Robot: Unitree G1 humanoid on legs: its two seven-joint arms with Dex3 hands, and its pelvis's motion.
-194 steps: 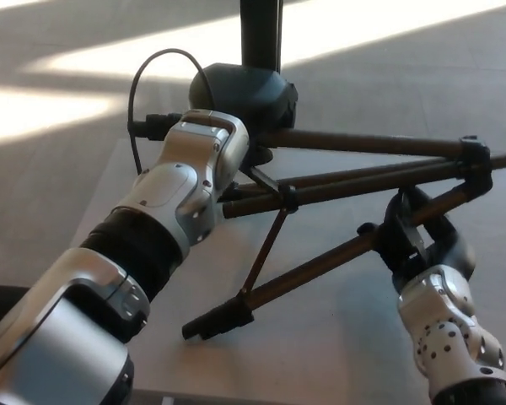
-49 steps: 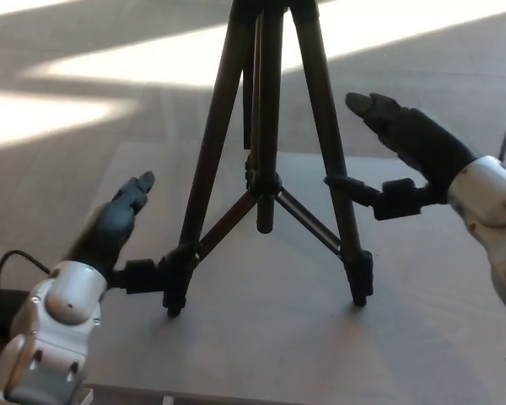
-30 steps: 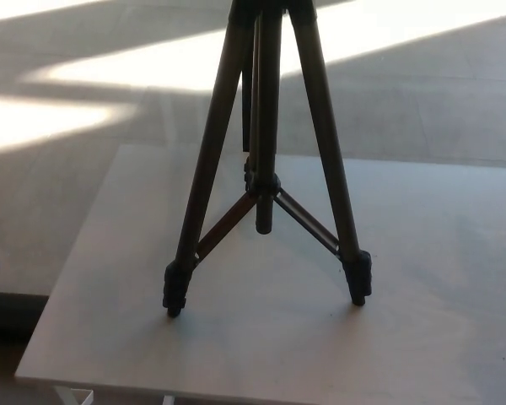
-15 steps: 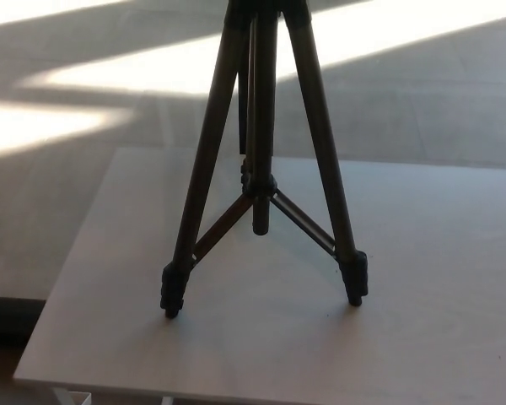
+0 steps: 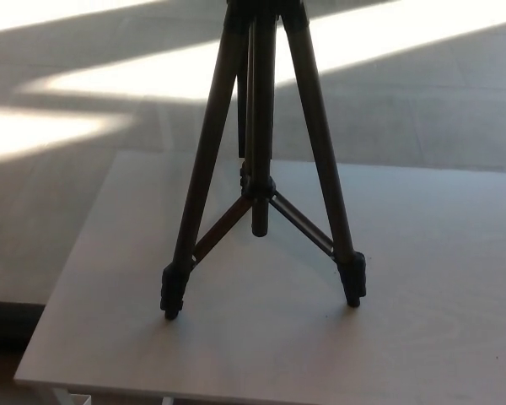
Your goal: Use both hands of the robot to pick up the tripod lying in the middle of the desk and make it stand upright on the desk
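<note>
The dark brown tripod (image 5: 260, 160) stands upright on the pale desk (image 5: 422, 337), its legs spread. One foot rests at the front left (image 5: 170, 295), another at the front right (image 5: 352, 283); the third leg runs back behind the centre column. Braces join the legs to the column at mid height. The tripod's head is cut off by the picture's top edge. Neither of my hands shows in the head view, and nothing touches the tripod.
The desk's left edge (image 5: 72, 253) and front edge (image 5: 152, 386) are in view. Beyond it lies grey floor with bright strips of sunlight (image 5: 152, 72). A white desk leg shows at the bottom left.
Both hands, open beside the tripod 1.6 s ago, have withdrawn out of the picture. The tripod stays standing where it was; the camera has shifted slightly.
</note>
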